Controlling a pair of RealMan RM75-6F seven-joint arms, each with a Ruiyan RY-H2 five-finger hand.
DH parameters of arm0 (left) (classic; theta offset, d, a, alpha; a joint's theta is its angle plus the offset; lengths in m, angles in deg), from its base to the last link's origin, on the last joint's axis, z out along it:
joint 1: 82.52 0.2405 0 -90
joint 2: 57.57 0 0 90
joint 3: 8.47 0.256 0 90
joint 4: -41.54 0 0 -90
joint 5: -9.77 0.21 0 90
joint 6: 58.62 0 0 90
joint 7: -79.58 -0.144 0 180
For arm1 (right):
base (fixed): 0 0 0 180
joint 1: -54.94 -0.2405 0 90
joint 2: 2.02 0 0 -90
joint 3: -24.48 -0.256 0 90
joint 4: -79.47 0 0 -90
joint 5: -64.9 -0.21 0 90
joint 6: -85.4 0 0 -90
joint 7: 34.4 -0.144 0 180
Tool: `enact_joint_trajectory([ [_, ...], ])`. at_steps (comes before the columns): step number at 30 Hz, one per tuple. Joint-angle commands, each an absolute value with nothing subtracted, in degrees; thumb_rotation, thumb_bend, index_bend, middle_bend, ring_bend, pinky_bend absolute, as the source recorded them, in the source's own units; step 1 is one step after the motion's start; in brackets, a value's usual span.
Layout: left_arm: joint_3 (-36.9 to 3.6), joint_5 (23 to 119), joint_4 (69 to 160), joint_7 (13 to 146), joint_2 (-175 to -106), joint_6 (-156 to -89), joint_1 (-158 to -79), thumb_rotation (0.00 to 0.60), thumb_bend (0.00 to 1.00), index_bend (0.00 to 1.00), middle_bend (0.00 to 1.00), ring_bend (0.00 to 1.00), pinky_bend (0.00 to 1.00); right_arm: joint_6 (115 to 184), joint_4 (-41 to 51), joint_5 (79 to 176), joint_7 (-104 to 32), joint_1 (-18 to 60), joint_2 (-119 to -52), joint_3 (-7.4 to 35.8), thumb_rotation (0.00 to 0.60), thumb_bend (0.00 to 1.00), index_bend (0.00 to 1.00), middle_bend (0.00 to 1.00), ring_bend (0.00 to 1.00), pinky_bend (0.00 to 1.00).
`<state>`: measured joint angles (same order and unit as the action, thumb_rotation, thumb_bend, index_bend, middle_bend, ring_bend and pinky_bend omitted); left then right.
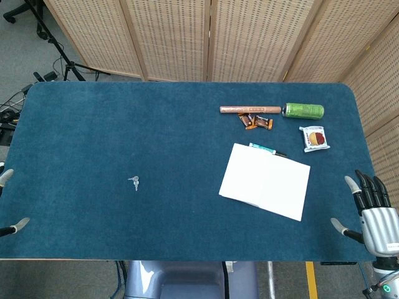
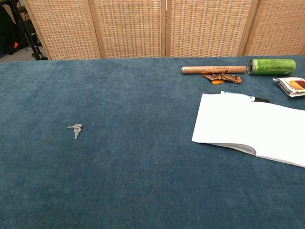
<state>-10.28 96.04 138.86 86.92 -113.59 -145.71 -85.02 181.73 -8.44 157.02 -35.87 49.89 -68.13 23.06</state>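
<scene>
Right hand (image 1: 377, 221) hovers released, fingers spread, off the surface (image 1: 124, 124) edge at four o'clock, nearest the open notebook (image 1: 265, 180); left hand (image 1: 9, 202) barely shows at eight o'clock, grasp indeterminable; keys (image 1: 133, 182) lie apart.

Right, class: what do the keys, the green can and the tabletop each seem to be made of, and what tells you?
Keys: probably metal, going by the silvery grey shine.
Green can: likely thin metal with a printed green coat; its end rim looks silvery, and highlights run along its side.
Tabletop: seemingly covered in felt or short-pile fabric, dark teal, matte and faintly mottled, with no glare.
</scene>
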Motion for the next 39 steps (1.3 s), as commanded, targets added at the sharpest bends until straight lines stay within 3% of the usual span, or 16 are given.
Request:
enact_joint_trajectory([
  [1, -10.1, 96.3, 138.6, 87.4, -113.5, -145.8, -84.9, 0.600, 0.00, 0.00, 0.00, 0.00, 0.00, 181.0, -8.4, 157.1, -36.5, 49.8, -67.9, 23.0, 0.600, 0.00, 0.00, 0.00, 0.00, 0.00],
  [11, -10.4, 95.7, 139.2, 85.6, -114.0, -145.2, -85.2, 0.600, 0.00, 0.00, 0.00, 0.00, 0.00, 171.9, -9.5, 158.9, -34.4, 44.7, -69.4, 22.8, 0.600, 0.00, 0.00, 0.00, 0.00, 0.00],
  [17, -10.9, 94.5, 140.1, 84.0, -114.1, -143.8, -86.0, 0.600, 0.00, 0.00, 0.00, 0.00, 0.00, 160.9, -13.8, 156.0, -19.2, 38.0, -72.6, 20.1, 0.600, 0.00, 0.00, 0.00, 0.00, 0.00],
  [23, -11.1, 93.8, 140.2, 84.5, -113.8, -143.1, -86.3, 0.600, 0.00, 0.00, 0.00, 0.00, 0.00, 152.5, -14.1, 148.1, -6.0, 32.6, -81.4, 17.5, 0.600, 0.00, 0.00, 0.00, 0.00, 0.00],
  [32, -11.3, 93.5, 139.8, 87.1, -112.8, -142.5, -86.5, 0.600, 0.00, 0.00, 0.00, 0.00, 0.00, 149.6, -14.4, 140.3, 9.4, 28.9, -90.8, 16.8, 0.600, 0.00, 0.00, 0.00, 0.00, 0.00],
  [36, -11.1, 93.7, 139.6, 88.0, -112.5, -142.2, -86.6, 0.600, 0.00, 0.00, 0.00, 0.00, 0.00, 150.0, -14.0, 137.7, 14.7, 27.8, -93.9, 16.6, 0.600, 0.10, 0.00, 0.00, 0.00, 0.00],
  [39, -11.0, 94.1, 139.4, 88.7, -112.3, -142.3, -86.5, 0.600, 0.00, 0.00, 0.00, 0.00, 0.00, 150.5, -12.6, 135.2, 18.4, 27.0, -96.4, 16.4, 0.600, 0.11, 0.00, 0.00, 0.00, 0.00],
])
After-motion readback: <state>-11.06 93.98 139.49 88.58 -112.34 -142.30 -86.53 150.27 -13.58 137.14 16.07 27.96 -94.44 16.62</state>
